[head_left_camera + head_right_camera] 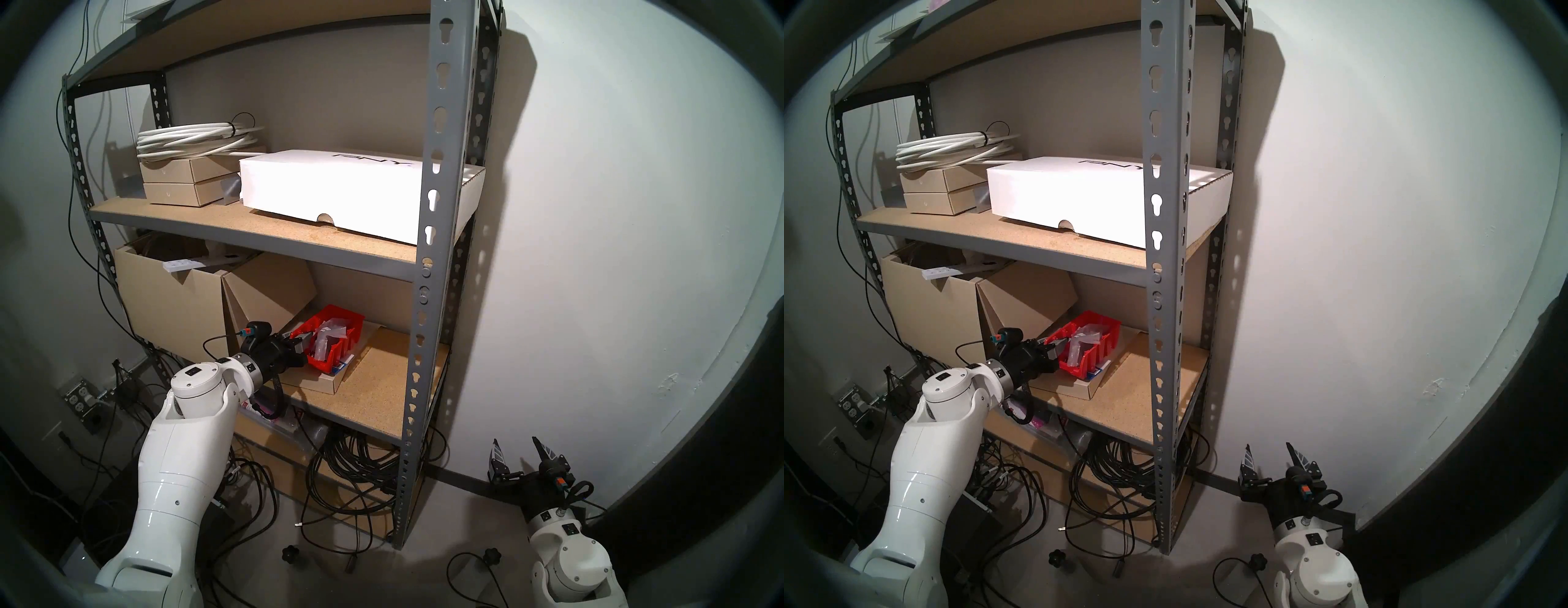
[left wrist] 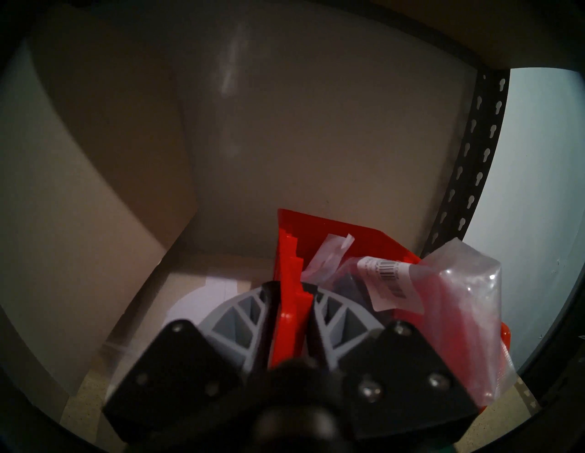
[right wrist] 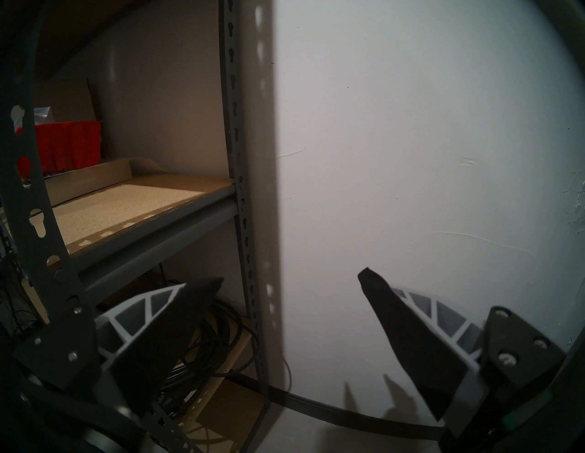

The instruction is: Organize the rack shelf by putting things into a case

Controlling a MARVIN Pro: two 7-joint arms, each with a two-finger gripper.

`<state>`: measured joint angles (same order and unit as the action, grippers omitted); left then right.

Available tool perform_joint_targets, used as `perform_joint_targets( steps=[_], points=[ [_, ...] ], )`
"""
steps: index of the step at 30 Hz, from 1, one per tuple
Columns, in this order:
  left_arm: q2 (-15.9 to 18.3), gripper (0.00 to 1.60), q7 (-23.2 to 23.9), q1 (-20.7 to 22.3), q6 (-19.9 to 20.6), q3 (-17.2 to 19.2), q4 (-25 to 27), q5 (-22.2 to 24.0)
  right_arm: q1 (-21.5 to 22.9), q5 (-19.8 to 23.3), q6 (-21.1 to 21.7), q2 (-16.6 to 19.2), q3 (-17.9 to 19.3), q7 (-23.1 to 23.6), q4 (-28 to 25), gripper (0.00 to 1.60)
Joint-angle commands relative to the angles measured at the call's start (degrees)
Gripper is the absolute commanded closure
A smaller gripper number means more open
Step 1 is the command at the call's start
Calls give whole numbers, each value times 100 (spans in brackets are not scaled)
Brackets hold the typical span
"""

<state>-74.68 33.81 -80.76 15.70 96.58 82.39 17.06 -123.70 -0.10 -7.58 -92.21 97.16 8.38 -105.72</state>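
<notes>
The red bin (image 1: 335, 339) sits on a flat tan cardboard box (image 1: 314, 382) on the lower board (image 1: 382, 382) of the grey rack (image 1: 437, 212). Several clear plastic bags (image 1: 329, 335) of hardware lie inside it, and one labelled bag (image 2: 443, 284) bulges over the rim. My left gripper (image 1: 302, 339) is shut on the bin's left wall. In the left wrist view the gripper (image 2: 292, 300) has one finger on each side of the red wall (image 2: 288, 253). My right gripper (image 1: 519, 450) is open and empty, low by the floor to the right of the rack.
A blue-and-white card (image 1: 343, 364) lies under the bin's front. A large open cardboard box (image 1: 169, 305) stands close on the left of my left arm. The white PNY box (image 1: 339, 187) and a cable coil (image 1: 199, 136) are on the board above. Black cables (image 1: 352, 467) lie below.
</notes>
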Motion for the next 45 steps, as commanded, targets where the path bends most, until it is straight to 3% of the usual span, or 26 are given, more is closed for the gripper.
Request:
perform_joint_targets(
  steps=[1,8,17,21,37,45],
  points=[
    [-9,26,-5,163,-98,32,128,20,7,1,-13,0,0,0,-113,0],
    [-36,19,9,60,-124,87,256,58,7,1,-12,0,0,0,-114,0],
    [-120,15,1,-389,-137,349,930,199,8,1,-14,1,0,0,-112,0],
    [-167,4,57,-583,-262,434,1183,237,9,1,-15,1,0,0,-109,0],
    [-667,0,-290,-1852,-670,824,2443,261,13,2,-19,1,0,1,-103,0],
    [-944,0,-513,-2419,-1019,801,3084,126,14,2,-20,1,0,1,-101,0]
  ],
)
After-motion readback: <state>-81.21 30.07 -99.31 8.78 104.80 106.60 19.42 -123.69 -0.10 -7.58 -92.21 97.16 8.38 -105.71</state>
